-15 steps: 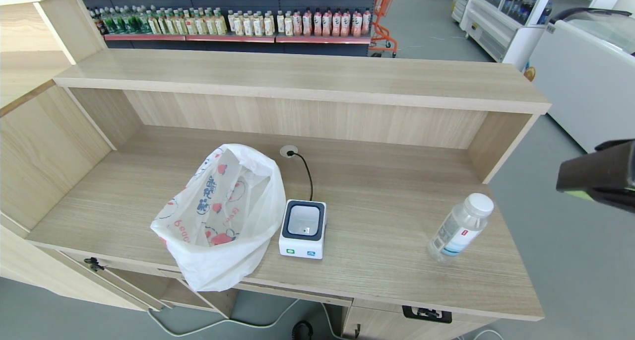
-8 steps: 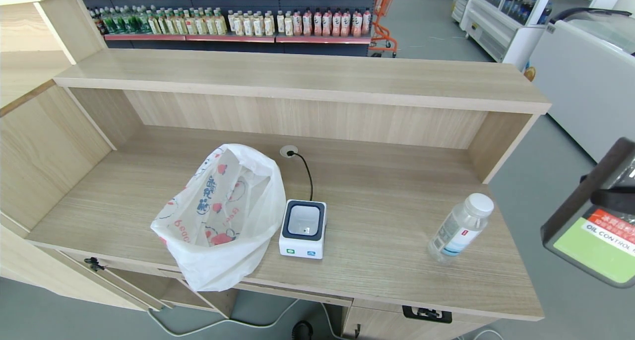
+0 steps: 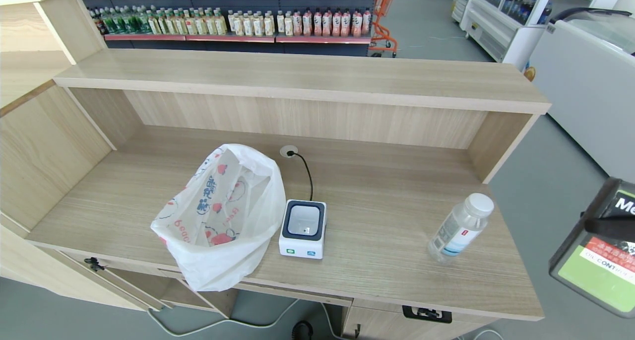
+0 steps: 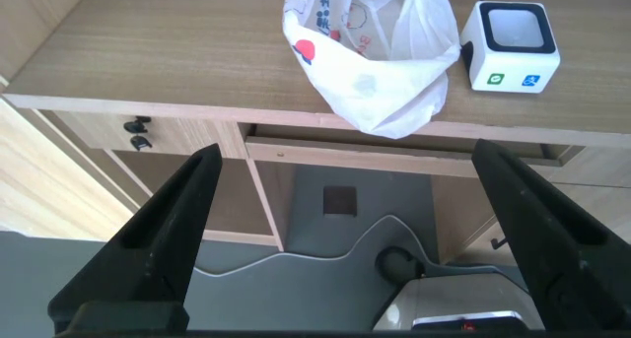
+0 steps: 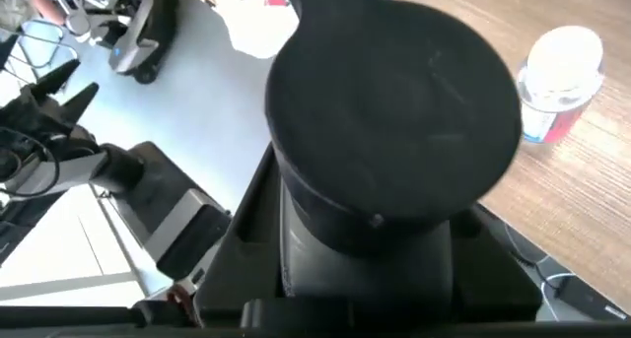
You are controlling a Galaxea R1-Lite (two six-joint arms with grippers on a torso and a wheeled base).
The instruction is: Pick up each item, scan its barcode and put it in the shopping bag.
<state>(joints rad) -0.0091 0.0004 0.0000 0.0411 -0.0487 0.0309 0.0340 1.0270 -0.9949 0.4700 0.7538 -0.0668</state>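
Note:
A white printed shopping bag (image 3: 218,216) stands open on the wooden counter (image 3: 387,196), with a small white scanner (image 3: 303,228) just to its right. A clear water bottle (image 3: 459,228) with a white cap stands near the counter's right end. Off the counter's right edge, my right gripper (image 3: 612,226) is shut on a black container (image 3: 595,260) with a green label; its round black cap (image 5: 394,131) faces the right wrist camera, with the water bottle (image 5: 557,82) beyond. My left gripper (image 4: 345,239) hangs open above and in front of the counter's front edge, facing the bag (image 4: 370,52) and scanner (image 4: 511,44).
A raised wooden ledge (image 3: 297,79) runs behind the counter and a side wall (image 3: 49,146) closes its left end. The scanner's black cable (image 3: 307,176) runs to a hole in the counter. Drawers (image 4: 177,136) sit under the front edge. Freezers (image 3: 580,72) stand at the right.
The black container in my right gripper has turned its green label towards the head camera and dropped lower at the right edge. Bag, scanner and water bottle stay put.

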